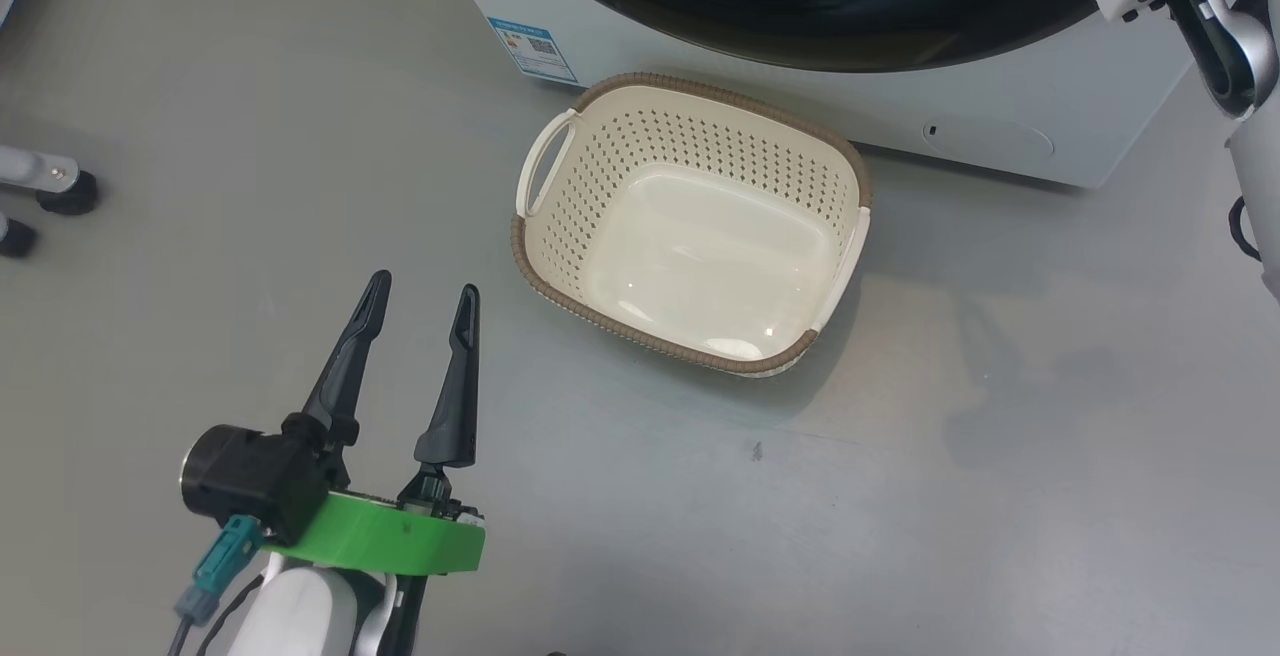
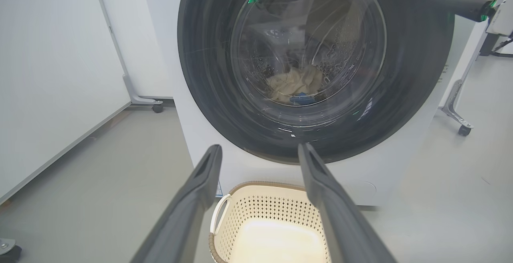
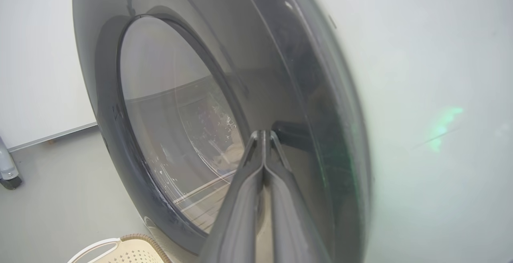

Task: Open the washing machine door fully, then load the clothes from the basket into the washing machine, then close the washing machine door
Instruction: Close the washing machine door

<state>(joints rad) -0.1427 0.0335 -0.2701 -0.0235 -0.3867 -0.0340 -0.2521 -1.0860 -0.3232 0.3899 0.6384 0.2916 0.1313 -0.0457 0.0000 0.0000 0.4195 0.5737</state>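
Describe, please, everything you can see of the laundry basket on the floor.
The basket is a rounded-rectangular cream plastic tub with perforated walls, a brown woven-look rim, a smooth glossy bottom and a white handle at each short end. It stands upright and empty on the grey floor, close before the white washing machine; whether they touch is unclear.

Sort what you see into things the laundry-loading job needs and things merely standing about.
Belongs to the job:
big white front-loading washing machine
its round glossy black-ringed glass door
small cream perforated plastic basket, empty
pale cream-yellow fabric clothes behind that door

Just standing about:
grey metal stand foot with black castor
tall white wheeled partition panel
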